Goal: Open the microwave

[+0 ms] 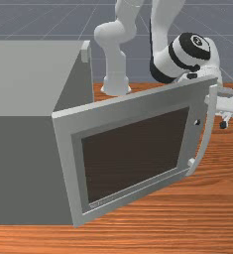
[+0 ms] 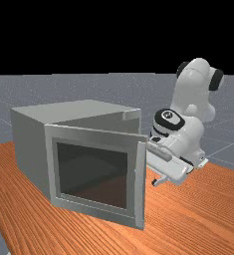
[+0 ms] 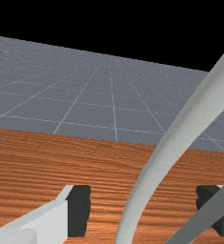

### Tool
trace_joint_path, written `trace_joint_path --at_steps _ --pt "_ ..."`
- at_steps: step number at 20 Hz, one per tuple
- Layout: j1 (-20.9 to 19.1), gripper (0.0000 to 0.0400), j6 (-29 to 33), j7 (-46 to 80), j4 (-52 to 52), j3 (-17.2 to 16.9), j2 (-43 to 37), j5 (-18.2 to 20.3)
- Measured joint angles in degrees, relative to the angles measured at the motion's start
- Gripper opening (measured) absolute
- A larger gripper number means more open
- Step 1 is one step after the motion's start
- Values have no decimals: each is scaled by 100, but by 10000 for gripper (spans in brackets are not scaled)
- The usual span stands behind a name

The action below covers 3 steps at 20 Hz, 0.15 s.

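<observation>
Spread two-finger gripper, white with black pads [image 1: 223, 108], at the curved light-grey bar handle [image 1: 210, 130] of an open microwave door

The fingers stand wide apart and have hold of nothing. In the wrist view the handle slants through the gap between them, apart from both pads; a darker grey strip [image 3: 199, 217] crosses in front of one finger. In the front view the gripper is at the right, beside the handle's upper end and partly behind it.

The handle runs down the free edge of the flat grey rectangular door [image 1: 133, 101], which frames a dark brown window [image 1: 133, 154]. The door is swung well out from the boxy grey microwave body [image 1: 24, 79], which sits at the front view's left on the orange-brown wooden table [image 1: 162, 218]. In the far view the jointed white arm with black bands [image 2: 195, 89] reaches in from the right, toward the door's free edge.
</observation>
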Motion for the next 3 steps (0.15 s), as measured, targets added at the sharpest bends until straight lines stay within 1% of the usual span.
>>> trace_joint_path --at_steps 1,2,3 --pt "-268 307 -129 -403 468 257 301 142" --pt "-319 278 -126 -586 743 239 510 463" --pt "-361 272 -123 -648 892 250 619 609"
